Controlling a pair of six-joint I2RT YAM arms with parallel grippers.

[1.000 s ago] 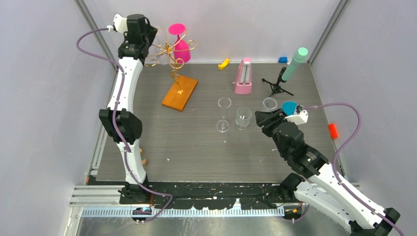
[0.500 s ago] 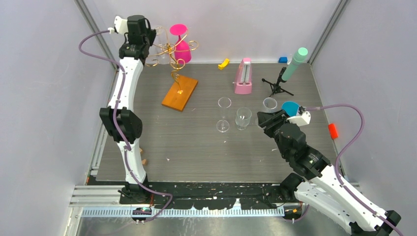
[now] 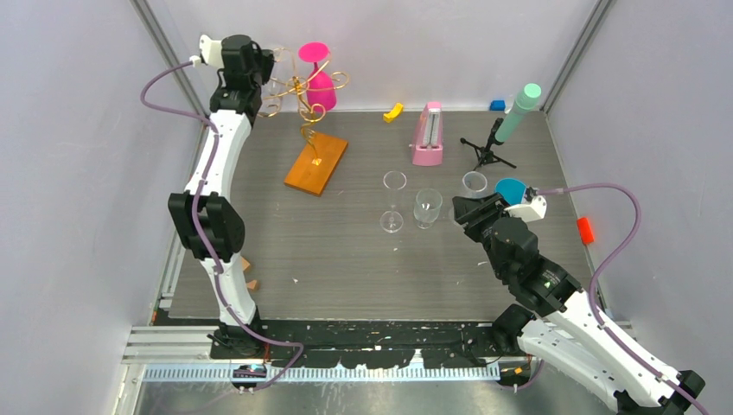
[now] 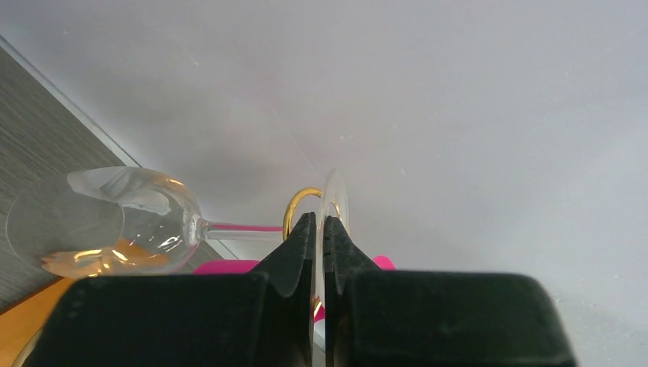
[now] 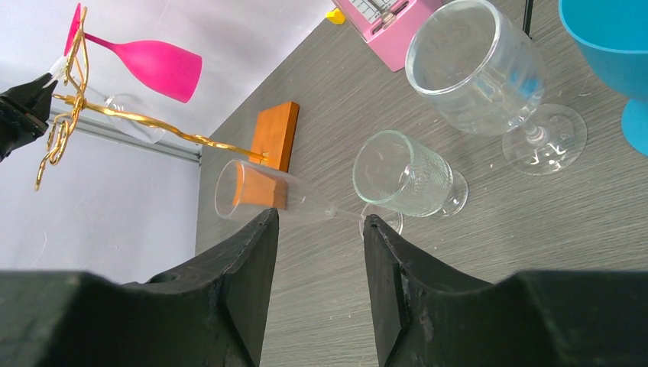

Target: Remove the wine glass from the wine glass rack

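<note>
Left wrist view alone shows the left gripper (image 4: 319, 223) pinched onto the foot of the clear wine glass (image 4: 137, 222), beside a gold loop of the wine glass rack (image 4: 295, 208). Top view places this far left and the right gripper (image 3: 468, 210) near right, fingers (image 5: 248, 252) spread in its own view.

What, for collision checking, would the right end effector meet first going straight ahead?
Probably the champagne flute, its stem in line with the open right end effector; a ribbed glass stands beside it, depth unclear.
</note>
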